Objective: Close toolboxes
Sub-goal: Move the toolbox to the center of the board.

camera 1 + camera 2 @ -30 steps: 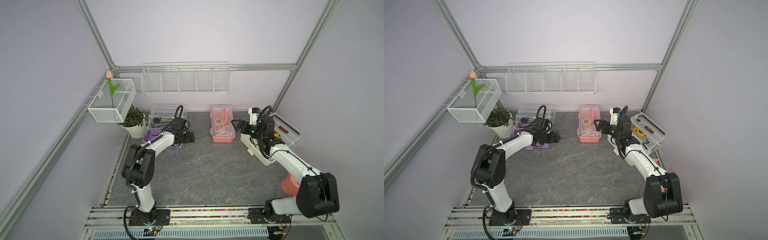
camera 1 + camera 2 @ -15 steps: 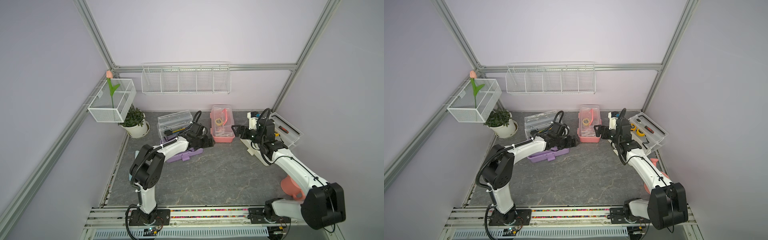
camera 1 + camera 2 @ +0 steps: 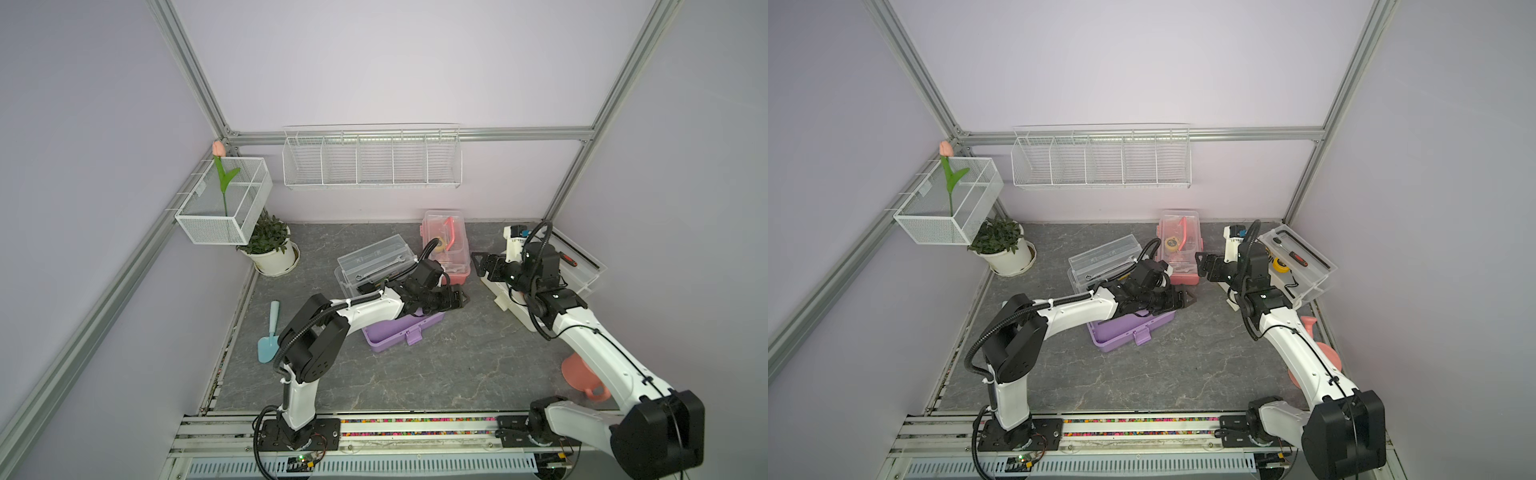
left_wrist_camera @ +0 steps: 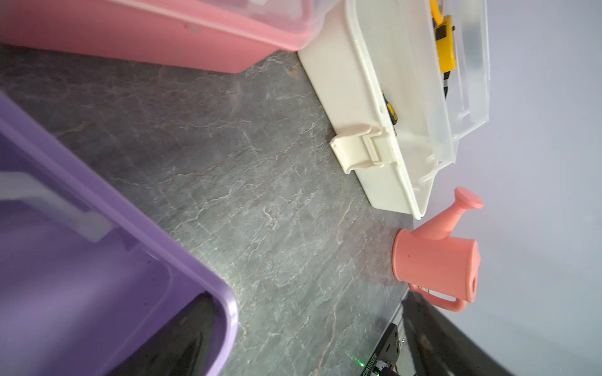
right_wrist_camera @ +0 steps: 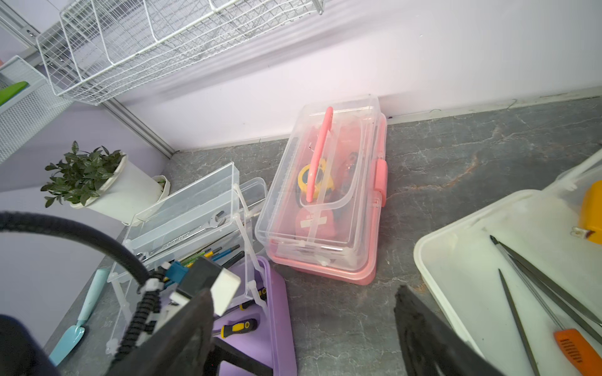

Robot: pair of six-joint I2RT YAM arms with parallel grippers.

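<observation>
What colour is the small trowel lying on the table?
The trowel is light blue; it shows best in a top view.

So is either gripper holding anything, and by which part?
Nothing is held. The left gripper is open at the end of the purple toolbox; the right gripper is open in the air.

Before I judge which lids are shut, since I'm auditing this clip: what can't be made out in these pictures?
- Purple plastic toolbox base: inside mostly covered by the left arm in both top views; cut off by the edge in the left wrist view.
- Large white plastic toolbox base: largely behind the right arm in both top views.
- Pink plastic watering can: partly behind that arm.
</observation>
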